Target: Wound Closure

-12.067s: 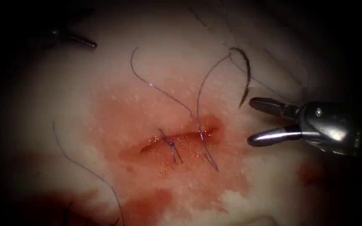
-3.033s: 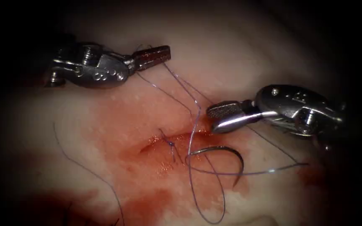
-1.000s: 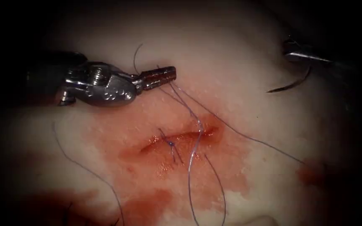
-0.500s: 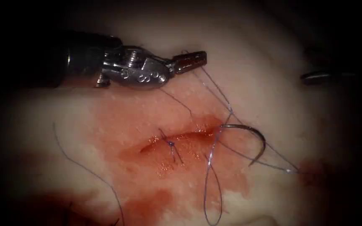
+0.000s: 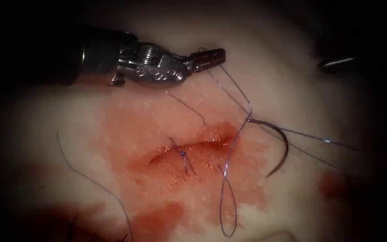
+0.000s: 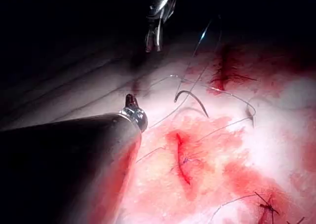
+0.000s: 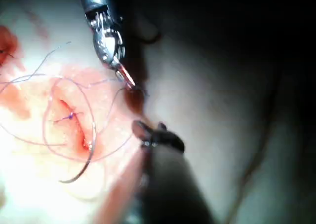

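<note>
Endoscope view: the left arm's tool (image 5: 209, 57) lies above and left of the cut (image 5: 193, 147), its jaws clenched on the thread (image 5: 234, 89), which runs down and right from the jaw tips to the blunt end of the needle (image 5: 279, 144). The needle lies free on the surface of the tissue (image 5: 256, 54), on the right side of the cut, held by neither tool and not in the tissue; its curve bows to the right, with the blunt end uppermost near the right end of the cut and the point lowest. From the blunt end, one strand passes down across the right end of the cut and forms a long narrow loop below it; two further strands run off to the right over the tissue. A tied stitch (image 5: 182, 153) crosses the cut left of its middle. A loose strand (image 5: 92, 181) lies well to the left on the tissue, and red fluid (image 5: 157, 222) stains the surface around and below the cut. The right arm's tool (image 5: 337, 63) sits at the far right, well apart from the needle; whether it grasps anything cannot be told.

Left wrist view: the left tool (image 6: 131, 103) is seen end-on, with the needle (image 6: 193, 100) lying beyond it and the cut (image 6: 182, 157) beside it; the right tool (image 6: 154, 36) hangs farther off.

Right wrist view: the left tool (image 7: 127, 80) grips thread above the cut (image 7: 74, 119); the needle (image 7: 85, 157) lies flat beside the cut.
</note>
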`<act>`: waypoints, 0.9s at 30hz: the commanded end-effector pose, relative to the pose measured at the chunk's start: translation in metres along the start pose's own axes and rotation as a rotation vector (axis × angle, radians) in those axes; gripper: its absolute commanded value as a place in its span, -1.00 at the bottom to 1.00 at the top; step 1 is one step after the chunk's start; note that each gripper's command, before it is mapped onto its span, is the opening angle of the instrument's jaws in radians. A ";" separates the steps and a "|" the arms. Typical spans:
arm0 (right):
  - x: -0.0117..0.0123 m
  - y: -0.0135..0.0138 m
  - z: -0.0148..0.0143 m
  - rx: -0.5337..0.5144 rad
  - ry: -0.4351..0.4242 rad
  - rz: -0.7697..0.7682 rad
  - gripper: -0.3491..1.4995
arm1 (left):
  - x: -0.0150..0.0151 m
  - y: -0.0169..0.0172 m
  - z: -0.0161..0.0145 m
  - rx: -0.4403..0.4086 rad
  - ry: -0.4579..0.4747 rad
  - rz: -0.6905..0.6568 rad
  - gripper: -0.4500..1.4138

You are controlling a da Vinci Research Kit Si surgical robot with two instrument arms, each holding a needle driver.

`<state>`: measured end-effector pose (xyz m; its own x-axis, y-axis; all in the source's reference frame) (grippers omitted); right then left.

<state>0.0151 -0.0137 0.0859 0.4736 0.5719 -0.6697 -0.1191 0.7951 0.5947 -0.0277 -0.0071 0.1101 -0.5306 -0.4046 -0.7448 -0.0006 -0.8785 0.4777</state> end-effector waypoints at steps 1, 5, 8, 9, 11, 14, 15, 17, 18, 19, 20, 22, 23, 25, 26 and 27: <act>0.0007 -0.0011 0.0038 0.004 0.007 -0.017 -0.93 | 0.0000 0.0000 0.0006 0.001 0.001 0.002 -1.00; -0.0012 -0.0010 0.0096 0.003 -0.032 -0.014 -1.00 | 0.0006 0.0001 0.0005 -0.002 0.001 0.001 -1.00; -0.0027 -0.0009 0.0121 0.022 -0.047 -0.006 -1.00 | 0.0008 0.0000 0.0004 -0.002 0.002 0.000 -1.00; -0.0032 -0.0014 0.0131 0.039 -0.040 0.001 -1.00 | 0.0009 0.0000 0.0004 -0.002 0.001 0.000 -1.00; -0.0028 -0.0023 0.0138 0.067 -0.001 0.003 -1.00 | 0.0008 0.0001 0.0005 -0.002 0.001 0.001 -1.00; -0.0020 -0.0033 0.0146 0.085 0.037 0.001 -1.00 | 0.0007 0.0001 0.0006 -0.002 0.002 0.002 -1.00; -0.0018 -0.0036 0.0150 0.089 0.046 -0.002 -1.00 | 0.0006 0.0001 0.0006 -0.002 0.002 0.002 -1.00; -0.0016 -0.0047 0.0163 0.107 0.079 0.003 -1.00 | 0.0004 0.0002 0.0006 -0.002 0.003 -0.003 -1.00; -0.0014 -0.0052 0.0166 0.127 0.121 0.006 -1.00 | 0.0003 0.0002 0.0006 -0.002 0.004 -0.008 -1.00; -0.0012 -0.0053 0.0166 0.138 0.144 0.010 -1.00 | 0.0002 0.0003 0.0006 -0.002 0.004 -0.007 -1.00; -0.0011 -0.0054 0.0166 0.145 0.167 0.016 -1.00 | 0.0002 0.0003 0.0007 -0.002 0.003 -0.012 -1.00; -0.0004 -0.0057 0.0165 0.153 0.251 0.026 -1.00 | 0.0000 0.0007 0.0010 0.000 0.001 -0.015 -1.00; -0.0002 -0.0059 0.0166 0.158 0.286 0.032 -1.00 | -0.0001 0.0009 0.0011 0.001 -0.001 -0.019 -1.00; -0.0001 -0.0062 0.0169 0.166 0.332 0.043 -1.00 | -0.0002 0.0013 0.0014 0.001 0.001 -0.027 -1.00; 0.0000 -0.0064 0.0170 0.169 0.352 0.049 -1.00 | -0.0003 0.0015 0.0015 0.001 0.003 -0.031 -1.00; 0.0002 -0.0065 0.0171 0.166 0.376 0.050 -1.00 | -0.0003 0.0016 0.0016 0.001 0.002 -0.035 -1.00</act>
<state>0.0301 -0.0222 0.0893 0.1082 0.6723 -0.7323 0.0191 0.7351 0.6777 -0.0283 -0.0083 0.1115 -0.5289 -0.3701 -0.7637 -0.0205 -0.8941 0.4474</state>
